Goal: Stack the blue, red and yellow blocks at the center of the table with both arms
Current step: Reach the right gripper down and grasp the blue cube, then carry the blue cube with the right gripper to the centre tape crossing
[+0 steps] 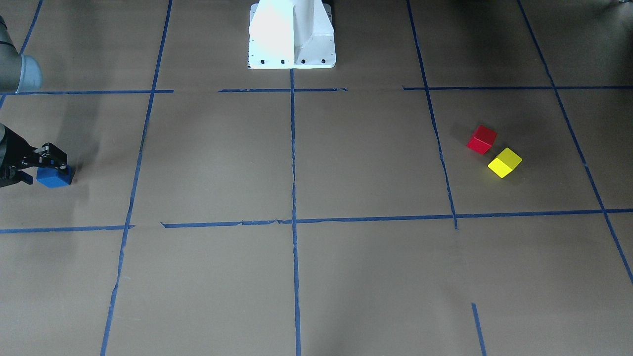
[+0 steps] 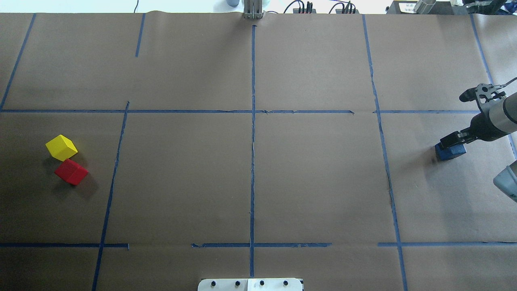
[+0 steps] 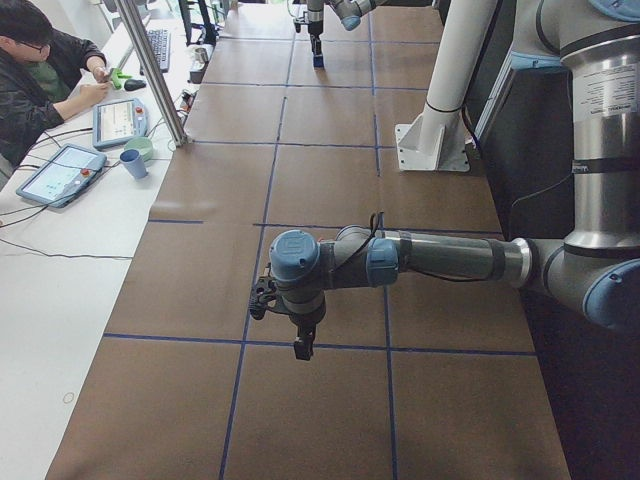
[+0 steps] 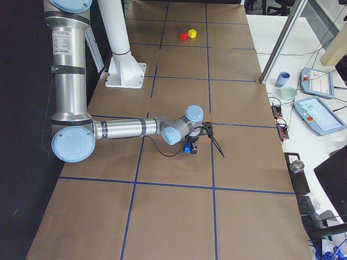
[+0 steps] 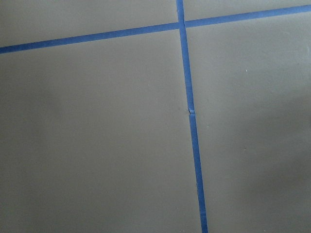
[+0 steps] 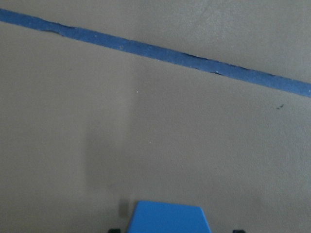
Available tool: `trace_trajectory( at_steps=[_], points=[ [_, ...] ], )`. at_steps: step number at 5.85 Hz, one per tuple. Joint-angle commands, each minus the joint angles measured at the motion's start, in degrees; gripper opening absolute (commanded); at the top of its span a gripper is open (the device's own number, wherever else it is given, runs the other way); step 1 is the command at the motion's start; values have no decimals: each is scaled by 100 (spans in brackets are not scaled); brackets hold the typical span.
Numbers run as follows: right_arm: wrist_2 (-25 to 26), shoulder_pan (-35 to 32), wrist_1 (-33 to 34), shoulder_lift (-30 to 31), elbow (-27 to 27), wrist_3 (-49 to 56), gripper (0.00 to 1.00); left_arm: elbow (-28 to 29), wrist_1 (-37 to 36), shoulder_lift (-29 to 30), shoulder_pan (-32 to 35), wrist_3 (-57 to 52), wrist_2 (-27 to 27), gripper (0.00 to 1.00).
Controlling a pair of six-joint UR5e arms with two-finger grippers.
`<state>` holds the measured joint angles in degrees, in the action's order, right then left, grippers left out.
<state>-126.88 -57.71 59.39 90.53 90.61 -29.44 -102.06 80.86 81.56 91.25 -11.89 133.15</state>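
You had the right gripper (image 1: 52,162) down on the blue block (image 1: 54,179), far out to the white pedestal's (image 1: 292,34) right and a bit fwd of it. The block sat flat on the table (image 1: 376,158). The fingers straddled it at a wide setting. The right wrist cam showed a sliver of paper btwn each tip and the block, so I read them as not yet clamped.

The red block (image 1: 481,139) and yellow block (image 1: 505,162) lay well off to the pedestal's left, just beside each other, yellow the farther from it. I couldn't tell if they touched. The left gripper (image 3: 302,345) hung over bare paper on the pedestal's left. Only the side cam caught it, so I couldn't tell how its fingers stood.

Step in hand, as I judged it: the grasp on blue, w/ nothing stacked yet. To do it well you needed the block centred btwn the pads and its faces square to them before closing, else it'd twist or skid on the paper. The pads needed to sit low on the sides, not on the top edge. Then a straight lift, and a set-down on the tape line (image 1: 293,163) running fwd from the pedestal, edges parallel to it, since blue looked likely to be the base.
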Motion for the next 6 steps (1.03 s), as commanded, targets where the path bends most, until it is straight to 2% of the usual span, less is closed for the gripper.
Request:
trace_trajectory(
  at_steps=[1, 3, 4, 5, 6],
  points=[
    [14, 14, 2, -35, 18, -44, 3, -6, 0, 0, -2, -6, 0, 100],
    [-12, 118, 300, -935, 36, -663, 3, -33, 0, 0, -2, -6, 0, 100],
    [84, 485, 641, -1602, 10, -1277, 3, -50, 0, 0, -2, -6, 0, 100],
    [389, 845, 1375, -2426, -17, -1832, 3, -85, 0, 0, -2, -6, 0, 100],
    [906, 1319, 2078, -3183, -17, -2594, 3, -86, 0, 0, -2, -15, 9, 100]
  ],
)
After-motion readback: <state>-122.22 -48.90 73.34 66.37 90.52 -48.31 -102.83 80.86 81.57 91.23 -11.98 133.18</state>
